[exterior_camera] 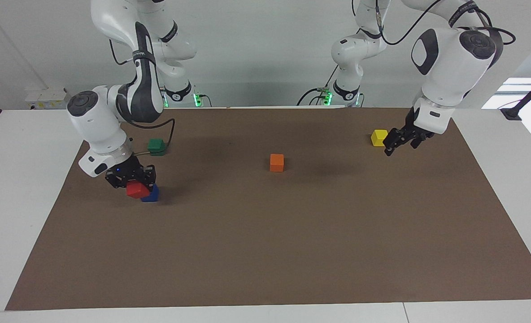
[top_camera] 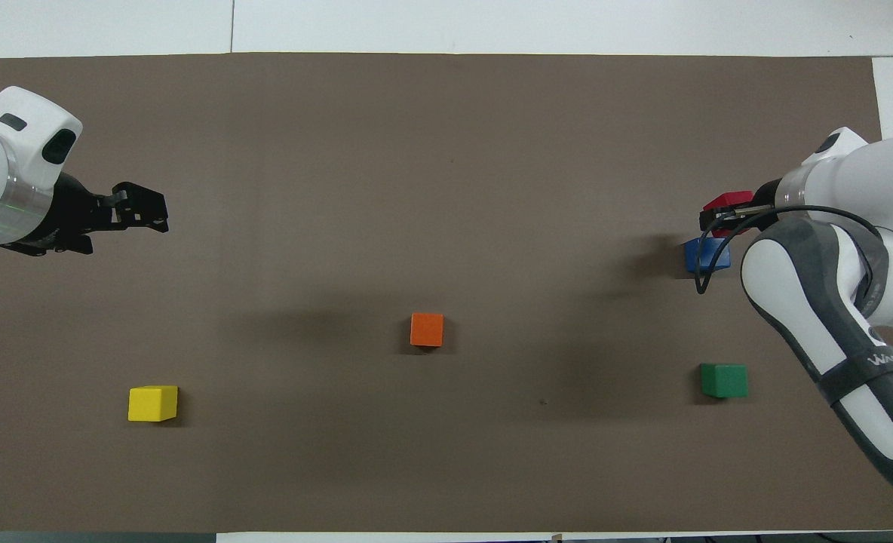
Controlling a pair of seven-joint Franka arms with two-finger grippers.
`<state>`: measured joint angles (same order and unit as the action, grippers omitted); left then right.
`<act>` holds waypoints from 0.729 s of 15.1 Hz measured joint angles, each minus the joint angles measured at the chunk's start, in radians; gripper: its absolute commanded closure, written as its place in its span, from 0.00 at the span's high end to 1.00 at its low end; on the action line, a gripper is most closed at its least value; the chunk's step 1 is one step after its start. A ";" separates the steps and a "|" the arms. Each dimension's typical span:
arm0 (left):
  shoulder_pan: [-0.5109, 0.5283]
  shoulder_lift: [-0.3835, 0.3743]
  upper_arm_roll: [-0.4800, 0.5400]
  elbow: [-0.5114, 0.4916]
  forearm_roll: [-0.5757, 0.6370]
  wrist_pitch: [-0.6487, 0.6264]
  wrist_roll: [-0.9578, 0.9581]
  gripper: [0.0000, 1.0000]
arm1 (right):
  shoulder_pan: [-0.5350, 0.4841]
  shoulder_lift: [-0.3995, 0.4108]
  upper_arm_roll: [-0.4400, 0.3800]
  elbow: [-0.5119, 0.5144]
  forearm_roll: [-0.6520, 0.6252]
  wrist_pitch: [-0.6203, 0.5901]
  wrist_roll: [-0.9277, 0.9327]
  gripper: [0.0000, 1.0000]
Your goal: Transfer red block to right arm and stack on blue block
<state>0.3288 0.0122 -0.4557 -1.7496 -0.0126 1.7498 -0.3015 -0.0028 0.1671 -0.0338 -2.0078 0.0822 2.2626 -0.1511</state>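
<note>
Facing view shows you the right gripper with its jaws clamped on the red block, which hangs tilted just over the blue block; whether the two blocks touch you cannot tell from either view. Take the blue block as your landmark: it sits on the brown mat toward the right arm's end of the table, and the green block lies nearer to the robots than it, close by. You will find the orange block well apart from the blue block toward the left arm's end, a little nearer to the robots, and the yellow block farther along the same way. Your left gripper hangs high above the mat, well away from the yellow block, jaws spread wide with nothing between them.
</note>
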 measured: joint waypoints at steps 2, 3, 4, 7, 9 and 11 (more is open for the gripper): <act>-0.011 -0.015 -0.001 0.000 0.000 -0.036 0.032 1.00 | -0.005 0.008 -0.003 -0.018 0.000 0.038 0.022 0.00; -0.037 -0.022 0.011 0.000 0.000 -0.063 0.036 1.00 | -0.006 0.011 -0.005 -0.024 0.000 0.047 0.040 0.00; -0.081 -0.031 0.042 0.000 0.001 -0.090 0.036 1.00 | -0.007 0.013 -0.006 -0.029 0.000 0.049 0.065 0.00; -0.191 -0.055 0.134 -0.003 0.002 -0.113 0.061 1.00 | -0.009 0.013 -0.006 -0.033 -0.001 0.032 0.186 0.00; -0.198 -0.054 0.155 0.010 0.002 -0.115 0.134 1.00 | -0.009 0.013 -0.006 -0.033 -0.001 0.029 0.254 0.00; -0.199 -0.042 0.167 0.027 0.002 -0.125 0.172 1.00 | -0.009 0.013 -0.006 -0.034 -0.001 0.026 0.299 0.00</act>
<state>0.1296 -0.0295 -0.2884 -1.7228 -0.0109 1.6246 -0.1296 -0.0115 0.1797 -0.0402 -2.0417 0.0807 2.2885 0.1481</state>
